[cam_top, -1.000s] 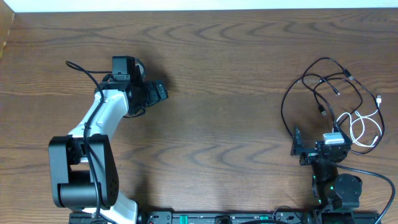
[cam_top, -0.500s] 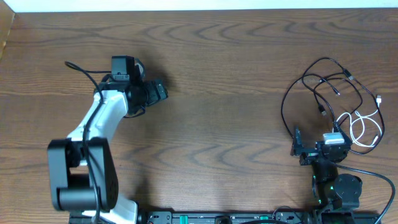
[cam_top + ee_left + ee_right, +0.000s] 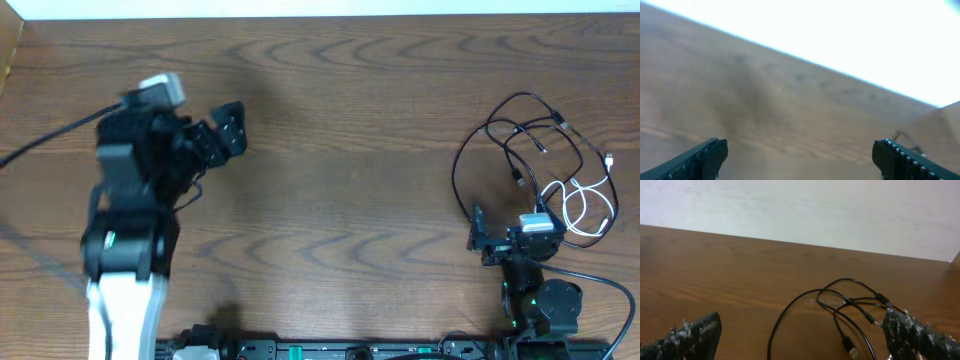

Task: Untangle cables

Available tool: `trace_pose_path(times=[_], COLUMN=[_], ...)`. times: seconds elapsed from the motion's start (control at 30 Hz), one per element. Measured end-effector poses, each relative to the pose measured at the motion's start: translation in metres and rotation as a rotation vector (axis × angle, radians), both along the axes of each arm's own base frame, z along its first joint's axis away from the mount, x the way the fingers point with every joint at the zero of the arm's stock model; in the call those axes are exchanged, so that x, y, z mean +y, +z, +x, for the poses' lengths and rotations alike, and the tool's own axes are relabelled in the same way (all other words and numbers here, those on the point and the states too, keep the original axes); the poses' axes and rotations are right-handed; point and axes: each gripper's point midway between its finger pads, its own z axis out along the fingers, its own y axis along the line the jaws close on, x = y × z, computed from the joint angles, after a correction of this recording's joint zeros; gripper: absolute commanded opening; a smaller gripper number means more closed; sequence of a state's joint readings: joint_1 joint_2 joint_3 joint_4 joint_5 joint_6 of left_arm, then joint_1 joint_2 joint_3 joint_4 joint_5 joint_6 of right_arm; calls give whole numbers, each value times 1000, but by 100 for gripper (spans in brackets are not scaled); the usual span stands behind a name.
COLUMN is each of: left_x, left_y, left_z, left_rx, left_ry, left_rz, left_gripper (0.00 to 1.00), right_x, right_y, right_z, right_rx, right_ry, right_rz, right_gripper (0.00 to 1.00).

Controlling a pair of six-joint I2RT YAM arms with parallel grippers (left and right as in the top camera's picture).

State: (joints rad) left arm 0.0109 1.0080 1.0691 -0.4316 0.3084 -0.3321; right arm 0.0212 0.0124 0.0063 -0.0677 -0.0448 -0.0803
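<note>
The cables lie at the table's right side: several thin black cords (image 3: 515, 140) in loose overlapping loops, and a coiled white cord (image 3: 590, 205) beside them. My right gripper (image 3: 505, 238) is open and empty just in front of the pile, touching nothing. In the right wrist view the black loops (image 3: 840, 305) and a USB plug (image 3: 852, 352) lie between its spread fingers (image 3: 805, 340). My left gripper (image 3: 225, 128) is far off at the left, open and empty above bare wood. Its fingers (image 3: 800, 157) are wide apart in the blurred left wrist view.
The wooden table (image 3: 350, 150) ends at a white wall (image 3: 800, 210) along the far edge. The right arm's base (image 3: 540, 300) stands at the near edge, with its own thick black wire trailing right. The left arm (image 3: 125, 240) looms over the left front.
The left arm has swung and lifted, now blurred, and its gripper has shifted a little left. The right arm and the cables have not moved.
</note>
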Motion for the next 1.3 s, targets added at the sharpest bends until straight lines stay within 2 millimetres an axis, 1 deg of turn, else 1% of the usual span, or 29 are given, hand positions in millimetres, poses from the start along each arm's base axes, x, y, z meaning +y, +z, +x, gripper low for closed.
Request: trace_pose_path(times=[0.07,0.17,0.27,0.37,0.43,0.47,0.6,0.63,0.7,0.8,0.9,0.93,1.0,1.07,1.13,1.23,1.3], left_x=[0,0,-1,-1,-1,-1,-1,-1,-1,-2,2,4,11,20,26,31,33], left_y=[28,60,85,99,102,100,78,70,47,-6,-70,-88,-114,-128,-135,-138,-137], left_z=[-19,-46,-71,-89,-96,-100,-111,-114,-123,-142,-164,-170,-177,-179,-181,-184,-183], left_rx=[-91,-205,-299,-361,-383,-387,-369,-357,-307,-172,15,66,125,135,131,101,71], left_ry=[0,0,0,0,0,0,0,0,0,-2,11,21,60,104,133,162,171], left_rz=[1,3,4,4,5,5,4,4,4,6,22,29,54,81,97,110,116], left_gripper=[98,98,98,98,98,98,98,98,98,98,98,98,98,98,98,98,98], right_x=[0,0,0,0,0,0,0,0,0,0,0,0,0,0,0,0,0], right_y=[0,0,0,0,0,0,0,0,0,0,0,0,0,0,0,0,0], right_z=[0,0,0,0,0,0,0,0,0,0,0,0,0,0,0,0,0], right_rx=[0,0,0,0,0,0,0,0,0,0,-1,-1,0,0,0,0,0], right_ry=[0,0,0,0,0,0,0,0,0,0,0,0,0,0,0,0,0], right_rz=[0,0,0,0,0,0,0,0,0,0,0,0,0,0,0,0,0], right_gripper=[99,99,99,99,99,99,99,99,99,99,99,99,99,99,99,99,99])
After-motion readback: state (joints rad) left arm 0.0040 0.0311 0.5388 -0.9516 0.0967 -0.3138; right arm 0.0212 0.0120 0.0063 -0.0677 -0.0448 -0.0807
